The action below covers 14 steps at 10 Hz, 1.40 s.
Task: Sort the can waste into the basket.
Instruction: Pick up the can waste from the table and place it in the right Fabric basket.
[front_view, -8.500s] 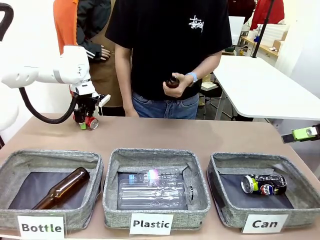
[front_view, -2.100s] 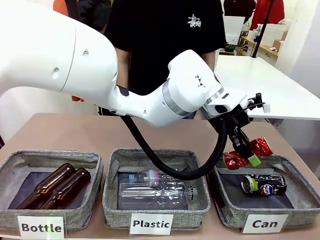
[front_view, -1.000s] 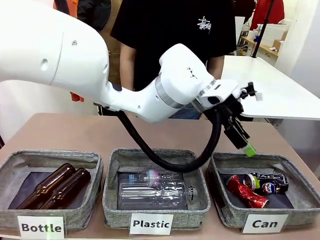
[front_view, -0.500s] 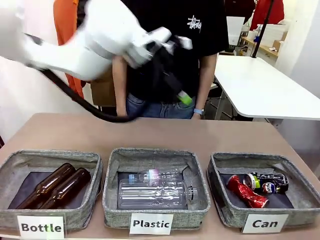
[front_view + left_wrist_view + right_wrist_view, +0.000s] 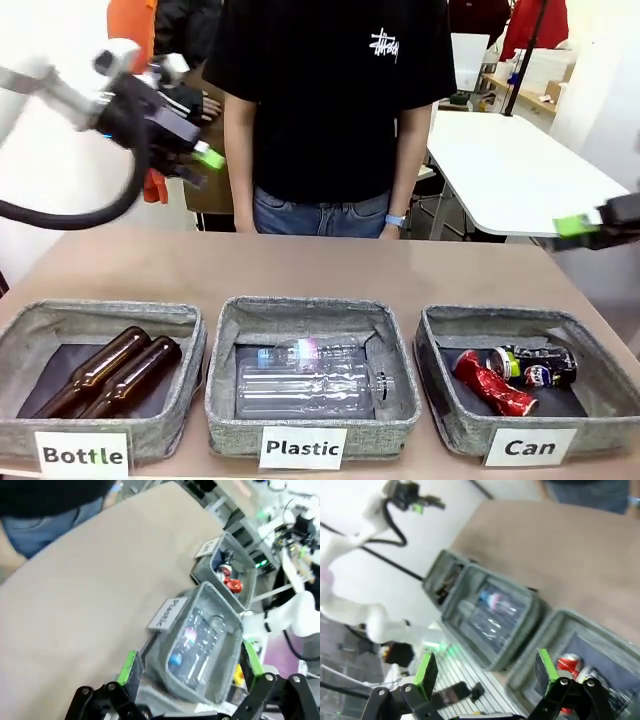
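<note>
I count two cans in the Can basket [image 5: 455, 425] at 4 o'clock: the crushed red can [image 5: 492, 384], long axis slanting from 10 to 4 o'clock, and the black can [image 5: 530, 366] lying sideways, silver top toward 9 o'clock. Two brown bottles [image 5: 112, 374] and some clear plastic bottles [image 5: 310, 380] fill the neighbouring bins. My left gripper [image 5: 191, 665] is spread wide, holding nothing; my right gripper [image 5: 486, 672] likewise.

Three grey fabric bins in a row on the brown table [image 5: 300, 265]: grey fabric "Can" basket [image 5: 445, 400] rightmost, holding the crushed red can [image 5: 492, 384] beside the black drink can [image 5: 530, 367].
</note>
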{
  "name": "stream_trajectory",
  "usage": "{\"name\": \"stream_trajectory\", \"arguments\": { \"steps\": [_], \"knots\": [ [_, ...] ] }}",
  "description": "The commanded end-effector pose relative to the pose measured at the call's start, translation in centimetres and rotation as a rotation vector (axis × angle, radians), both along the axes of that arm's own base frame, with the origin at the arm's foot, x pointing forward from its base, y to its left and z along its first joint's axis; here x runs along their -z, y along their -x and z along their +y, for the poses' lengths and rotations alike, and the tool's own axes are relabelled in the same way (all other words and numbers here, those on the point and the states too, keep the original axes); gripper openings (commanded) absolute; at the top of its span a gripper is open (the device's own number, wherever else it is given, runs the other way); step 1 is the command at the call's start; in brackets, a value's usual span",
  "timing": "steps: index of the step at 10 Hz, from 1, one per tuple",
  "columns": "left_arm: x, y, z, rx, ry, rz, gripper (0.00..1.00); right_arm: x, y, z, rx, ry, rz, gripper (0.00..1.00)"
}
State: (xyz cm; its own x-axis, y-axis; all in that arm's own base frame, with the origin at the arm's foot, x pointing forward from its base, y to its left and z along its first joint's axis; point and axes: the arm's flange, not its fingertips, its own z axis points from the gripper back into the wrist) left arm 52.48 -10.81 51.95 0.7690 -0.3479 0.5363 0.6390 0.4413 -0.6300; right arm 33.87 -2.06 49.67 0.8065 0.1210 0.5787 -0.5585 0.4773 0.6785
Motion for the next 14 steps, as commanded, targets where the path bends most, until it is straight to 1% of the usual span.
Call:
{"name": "stream_trajectory", "arguments": {
  "steps": [1,2,3,4,5,6,7,8,14],
  "knots": [
    [1.4,0.5,5.6,-0.085,0.174,0.173,1.0,1.6,-1.7,3.4,0.052,-0.141,0.077,1.0],
    [2.9,0.8,8.9,-0.108,0.245,0.228,1.0,2.2,-1.9,4.7,0.067,-0.243,0.152,1.0],
    [4.6,1.0,11.7,-0.117,0.336,0.244,1.0,2.8,-2.7,5.0,0.178,-0.253,0.208,1.0],
    [6.4,1.5,14.3,-0.129,0.435,0.253,1.0,3.4,-3.3,4.7,0.273,-0.254,0.286,1.0],
    [8.6,1.6,16.9,-0.152,0.54,0.252,1.0,3.7,-4.0,3.6,0.298,-0.265,0.326,1.0],
    [9.9,1.7,18.8,-0.156,0.61,0.248,1.0,4.0,-4.4,2.8,0.308,-0.258,0.338,1.0],
    [11.0,1.4,20.0,-0.252,0.586,0.2,1.0,4.2,-4.4,1.9,0.278,-0.253,0.33,1.0],
    [9.3,1.9,18.5,-0.165,0.513,0.275,1.0,4.8,-4.0,2.8,0.267,-0.243,0.313,1.0],
    [9.3,1.9,18.5,-0.165,0.513,0.275,1.0,4.8,-4.0,2.8,0.267,-0.243,0.313,1.0]
  ]
}}
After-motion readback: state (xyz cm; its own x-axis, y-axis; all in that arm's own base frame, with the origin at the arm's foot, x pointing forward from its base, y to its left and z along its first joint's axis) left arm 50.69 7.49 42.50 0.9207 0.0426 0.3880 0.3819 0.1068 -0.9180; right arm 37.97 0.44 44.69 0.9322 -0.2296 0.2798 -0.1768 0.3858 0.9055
